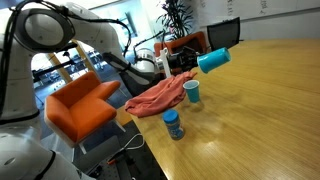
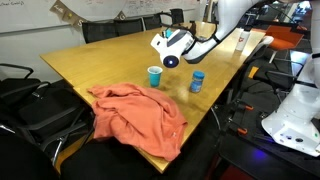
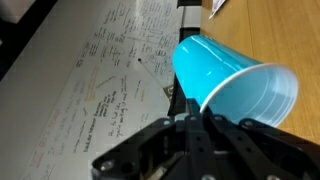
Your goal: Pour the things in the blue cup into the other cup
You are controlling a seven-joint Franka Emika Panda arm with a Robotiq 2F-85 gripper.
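Observation:
My gripper (image 1: 190,62) is shut on the blue cup (image 1: 213,60), a tall turquoise cup held tilted on its side above the table. In the wrist view the blue cup (image 3: 230,80) lies sideways between my fingers (image 3: 190,112), rim to the right. I can see inside it, and it looks empty. The other cup (image 1: 192,92), shorter with a pale inside, stands upright on the table below and a little to the side of the held cup. It also shows in an exterior view (image 2: 154,76), with the held cup (image 2: 172,60) above it and my gripper (image 2: 170,48) on it.
An orange cloth (image 1: 155,98) lies crumpled at the table's edge near the other cup; it also shows in an exterior view (image 2: 135,115). A small dark-blue patterned jar (image 1: 174,124) stands near the edge. An orange chair (image 1: 85,105) stands beside the wooden table (image 1: 260,110).

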